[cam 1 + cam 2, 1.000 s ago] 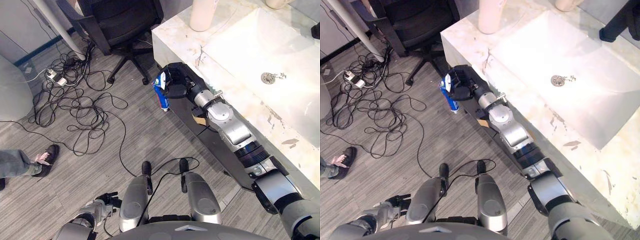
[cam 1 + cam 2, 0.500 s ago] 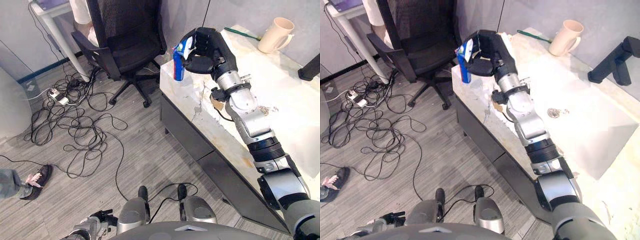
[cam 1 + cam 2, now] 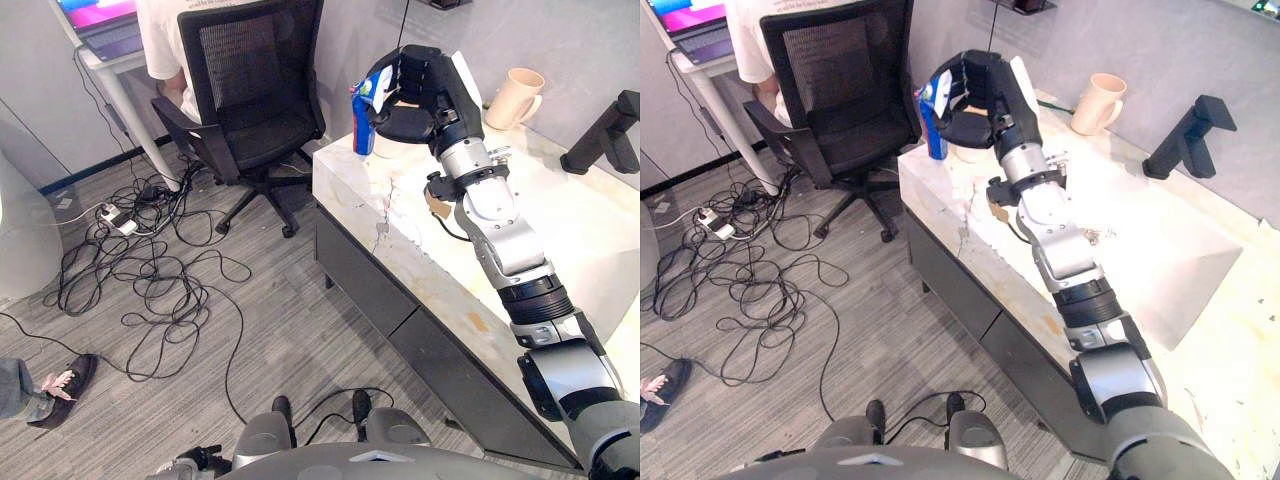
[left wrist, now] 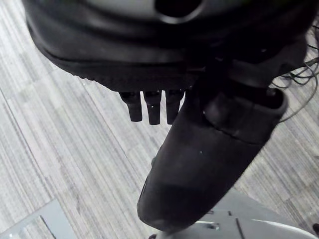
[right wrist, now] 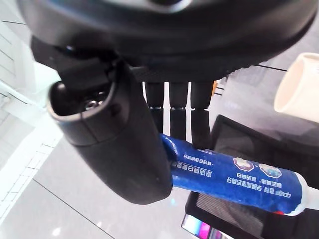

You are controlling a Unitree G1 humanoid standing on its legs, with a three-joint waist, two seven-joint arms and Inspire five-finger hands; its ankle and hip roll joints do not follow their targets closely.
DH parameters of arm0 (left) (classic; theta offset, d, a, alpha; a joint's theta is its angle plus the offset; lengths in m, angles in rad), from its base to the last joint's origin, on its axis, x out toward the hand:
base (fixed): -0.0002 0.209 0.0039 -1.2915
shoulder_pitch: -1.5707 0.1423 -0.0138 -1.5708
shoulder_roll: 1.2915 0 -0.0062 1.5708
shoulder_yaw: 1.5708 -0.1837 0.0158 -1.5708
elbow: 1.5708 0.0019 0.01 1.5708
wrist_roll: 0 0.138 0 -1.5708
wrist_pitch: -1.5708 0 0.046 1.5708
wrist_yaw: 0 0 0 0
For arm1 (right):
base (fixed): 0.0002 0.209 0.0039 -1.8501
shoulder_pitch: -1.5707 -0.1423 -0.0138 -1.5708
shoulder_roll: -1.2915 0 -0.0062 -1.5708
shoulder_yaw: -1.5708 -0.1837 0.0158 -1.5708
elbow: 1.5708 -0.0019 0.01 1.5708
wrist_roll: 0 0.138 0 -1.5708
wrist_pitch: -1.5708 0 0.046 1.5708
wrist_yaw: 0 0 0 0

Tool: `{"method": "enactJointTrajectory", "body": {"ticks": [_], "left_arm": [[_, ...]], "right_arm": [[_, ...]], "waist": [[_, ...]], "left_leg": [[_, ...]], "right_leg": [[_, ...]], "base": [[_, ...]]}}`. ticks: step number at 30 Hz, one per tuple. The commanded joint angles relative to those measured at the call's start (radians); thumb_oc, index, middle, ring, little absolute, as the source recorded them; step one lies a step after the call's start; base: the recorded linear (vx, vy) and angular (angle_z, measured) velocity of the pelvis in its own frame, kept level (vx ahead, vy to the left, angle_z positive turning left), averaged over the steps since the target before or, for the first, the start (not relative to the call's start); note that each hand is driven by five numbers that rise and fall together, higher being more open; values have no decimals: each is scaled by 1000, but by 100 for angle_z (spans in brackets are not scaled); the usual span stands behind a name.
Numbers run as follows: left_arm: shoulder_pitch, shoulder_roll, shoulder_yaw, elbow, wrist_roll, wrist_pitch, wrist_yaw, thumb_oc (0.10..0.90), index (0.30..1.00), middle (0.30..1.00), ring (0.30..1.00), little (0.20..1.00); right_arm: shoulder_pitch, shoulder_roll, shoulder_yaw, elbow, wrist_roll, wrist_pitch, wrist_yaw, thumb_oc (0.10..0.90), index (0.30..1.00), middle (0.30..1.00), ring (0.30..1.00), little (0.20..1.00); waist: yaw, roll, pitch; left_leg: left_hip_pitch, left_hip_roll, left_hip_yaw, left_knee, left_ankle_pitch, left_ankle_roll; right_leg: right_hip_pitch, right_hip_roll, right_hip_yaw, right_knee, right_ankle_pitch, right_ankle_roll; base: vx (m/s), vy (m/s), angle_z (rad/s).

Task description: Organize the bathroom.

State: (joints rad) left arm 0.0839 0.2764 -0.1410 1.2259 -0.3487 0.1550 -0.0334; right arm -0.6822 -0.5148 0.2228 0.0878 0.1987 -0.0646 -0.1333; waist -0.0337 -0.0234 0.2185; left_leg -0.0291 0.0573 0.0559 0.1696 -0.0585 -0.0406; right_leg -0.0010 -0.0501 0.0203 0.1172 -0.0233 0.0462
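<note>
Up it has come: a second ago my right hand [image 3: 425, 92] was down beside the counter's front edge with the toothpaste tube [image 3: 362, 122], and now it is raised over the far left corner of the marble counter [image 3: 400, 235], the view having swung up as well. Going left to right: a laptop [image 3: 98, 22] sits on a white desk at the far left, with a tangle of black cables [image 3: 150, 260] on the grey floor below it and a person's shoe [image 3: 62, 382] at the lower left edge. Next comes a black office chair [image 3: 250, 90] with a person in a white shirt [image 3: 165, 40] behind it. Then my right hand, fingers and thumb curled round the blue toothpaste tube, which hangs upright with its cap down, just above the counter corner. Behind the hand stands a cream mug [image 3: 512, 96], and further right a black faucet [image 3: 605, 135] above the sink basin [image 3: 1160, 250]. My left hand [image 4: 149, 104] hangs over the floor, fingers straight and holding nothing.
</note>
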Motion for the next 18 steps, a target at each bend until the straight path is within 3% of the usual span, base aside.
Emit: {"method": "enactJointTrajectory", "body": {"ticks": [1,4,8,18], "left_arm": [[35,25,-15,31,-20,4,10,800,900,900,900,900],[53,28,0,27,-16,0,5,800,900,900,900,900],[55,34,-5,22,-18,4,-10,800,900,900,900,900],[42,45,-1,25,11,22,-23,800,900,900,900,900]], "right_arm": [[-150,-40,-133,-65,-82,-187,-125,400,300,300,300,300],[-160,-95,-150,-26,-147,-192,-183,400,300,300,300,300],[-173,-135,-147,21,-107,-196,-201,400,300,300,300,300],[-182,-159,-147,54,-89,-195,-212,400,300,300,300,300]], "waist": [[26,-9,-55],[35,-5,-58],[38,1,-53],[22,17,-42]], "left_leg": [[67,19,-7,25,-77,49],[69,25,-14,18,-68,45],[65,30,-22,20,-60,39],[59,36,-9,58,-71,28]], "right_leg": [[-50,-11,18,81,-56,48],[-43,-9,5,79,-58,43],[-43,-7,-4,84,-62,38],[-45,-13,-17,102,-73,26]], "base": [[56,-61,12],[46,-48,17],[19,-19,7],[21,-6,4]]}}
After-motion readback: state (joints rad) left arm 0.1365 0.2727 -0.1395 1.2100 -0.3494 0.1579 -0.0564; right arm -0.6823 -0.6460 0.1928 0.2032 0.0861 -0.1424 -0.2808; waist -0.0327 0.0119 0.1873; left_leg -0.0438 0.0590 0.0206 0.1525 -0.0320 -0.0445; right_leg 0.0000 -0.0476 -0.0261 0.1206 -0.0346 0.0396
